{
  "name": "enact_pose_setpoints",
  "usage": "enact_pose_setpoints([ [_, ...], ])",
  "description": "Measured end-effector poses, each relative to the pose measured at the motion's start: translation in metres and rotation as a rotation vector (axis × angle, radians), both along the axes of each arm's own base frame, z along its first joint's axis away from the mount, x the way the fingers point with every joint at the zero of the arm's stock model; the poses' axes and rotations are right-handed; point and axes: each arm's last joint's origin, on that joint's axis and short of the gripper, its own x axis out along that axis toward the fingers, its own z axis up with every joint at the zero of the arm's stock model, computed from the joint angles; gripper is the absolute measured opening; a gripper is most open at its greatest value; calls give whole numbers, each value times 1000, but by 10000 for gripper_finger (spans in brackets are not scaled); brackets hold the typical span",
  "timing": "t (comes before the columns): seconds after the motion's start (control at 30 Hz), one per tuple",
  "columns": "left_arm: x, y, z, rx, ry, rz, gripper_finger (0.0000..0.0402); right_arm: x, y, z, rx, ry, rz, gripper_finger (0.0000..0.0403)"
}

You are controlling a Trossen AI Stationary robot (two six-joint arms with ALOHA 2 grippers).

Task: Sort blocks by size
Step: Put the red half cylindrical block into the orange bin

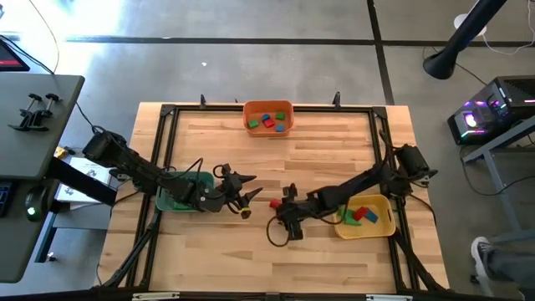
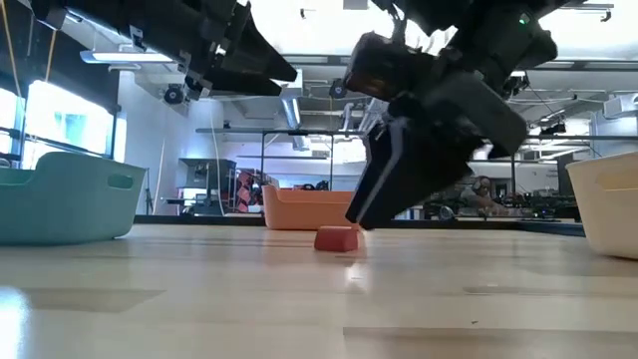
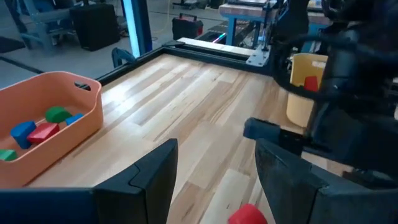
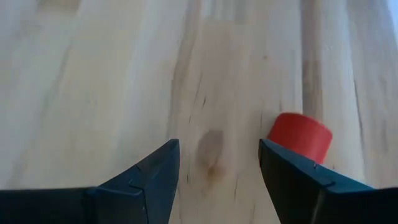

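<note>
My right gripper (image 4: 217,171) hangs part open over the table (image 1: 251,259) at frame centre, red block (image 4: 300,136) just beside one finger, not held. Left gripper (image 3: 214,174) open too, nearby, centre-left.

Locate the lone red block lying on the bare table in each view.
High view: red block, centre, between both grippers.
Low view: centre, below the dark gripper.
Left wrist view: bottom edge, between the fingers.
Right wrist view: beside one finger.
Shared landmark: orange bin, not in the right wrist view.
</note>
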Motion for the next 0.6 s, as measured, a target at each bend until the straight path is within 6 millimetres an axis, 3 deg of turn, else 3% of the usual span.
enact_pose_setpoints([
  [0.23,0,-3,-3,-16,12,-23,200,9,-15,4,-262,-81,315,213],
  [0.37,0,-4,-3,2,20,-32,200,16,-38,5,-181,-116,479,213],
  [0.6,0,-3,-3,31,39,-36,200,21,-83,3,-107,-156,605,213],
])
